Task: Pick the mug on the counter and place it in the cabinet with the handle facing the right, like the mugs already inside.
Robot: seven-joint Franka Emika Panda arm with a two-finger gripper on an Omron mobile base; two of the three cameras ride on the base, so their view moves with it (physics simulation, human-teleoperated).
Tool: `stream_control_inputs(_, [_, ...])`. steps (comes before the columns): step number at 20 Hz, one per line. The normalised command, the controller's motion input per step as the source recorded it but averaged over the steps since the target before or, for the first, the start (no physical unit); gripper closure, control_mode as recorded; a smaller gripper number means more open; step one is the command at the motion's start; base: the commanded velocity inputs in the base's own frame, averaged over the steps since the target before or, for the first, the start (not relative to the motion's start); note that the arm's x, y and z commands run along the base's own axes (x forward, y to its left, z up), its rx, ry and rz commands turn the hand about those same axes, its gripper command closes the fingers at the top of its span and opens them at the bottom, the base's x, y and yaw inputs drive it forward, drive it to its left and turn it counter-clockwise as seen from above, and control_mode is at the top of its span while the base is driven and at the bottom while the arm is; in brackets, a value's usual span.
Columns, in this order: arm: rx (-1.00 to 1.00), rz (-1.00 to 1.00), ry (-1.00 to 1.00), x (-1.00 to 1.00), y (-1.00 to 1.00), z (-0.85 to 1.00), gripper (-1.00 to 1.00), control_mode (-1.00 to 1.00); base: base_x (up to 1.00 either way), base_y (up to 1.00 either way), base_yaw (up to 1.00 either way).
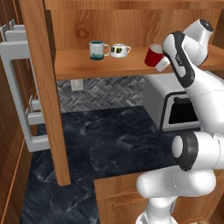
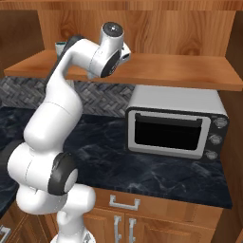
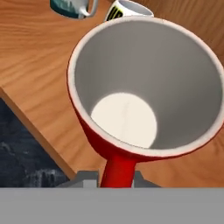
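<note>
the gripper (image 3: 117,177) is clenched on the handle of the red mug (image 1: 153,55), and the mug hangs in front of it, tilted, with its open mouth turned back toward the hand camera. in the hand view the pale inside of the mug faces us and the red handle comes down at 6 o'clock between the two finger tips. so the long axis of the mug runs away from the gripper, almost along its line of sight, not upright.

in the left base view the mug is at the right part of the cabinet shelf (image 1: 78,63), at the front edge; i cannot tell if its bottom touches the wood. the teal-and-white mug (image 1: 98,50) and the white mug (image 1: 119,50) stand well apart from it, at about 9 o'clock from the red one. the handle of the white one points to 3 o'clock.

the table (image 1: 118,144) below carries a toaster oven (image 2: 175,124) under the shelf.

i judge that the coming move must turn the mug upright, so the handle ends at 3 o'clock, before it is set down.
</note>
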Motion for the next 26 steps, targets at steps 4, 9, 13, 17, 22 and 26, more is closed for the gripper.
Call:
stream_control_inputs(4, [-0.01, 0.08, 0.06, 0.31, -0.03, -0.30, 1.00, -1.00, 0.00, 0.00, 0.00])
stream_control_inputs(9, [0.00, 0.09, 0.06, 0.36, -0.05, -0.27, 1.00, -1.00, 0.00, 0.00, 0.00])
stream_control_inputs(13, [0.00, 0.07, 0.05, 0.37, -0.04, -0.26, 1.00, -1.00, 0.00, 0.00, 0.00])
stream_control_inputs(17, [0.00, 0.04, 0.02, 0.33, 0.00, -0.22, 1.00, -1.00, 0.00, 0.00, 0.00])
stream_control_inputs(22, [0.00, 0.02, 0.00, 0.18, 0.00, -0.27, 1.00, -1.00, 0.00, 0.00, 0.00])
stream_control_inputs(26, [0.00, 0.02, 0.00, 0.00, 0.00, -0.46, 1.00, -1.00, 0.00, 0.00, 0.00])
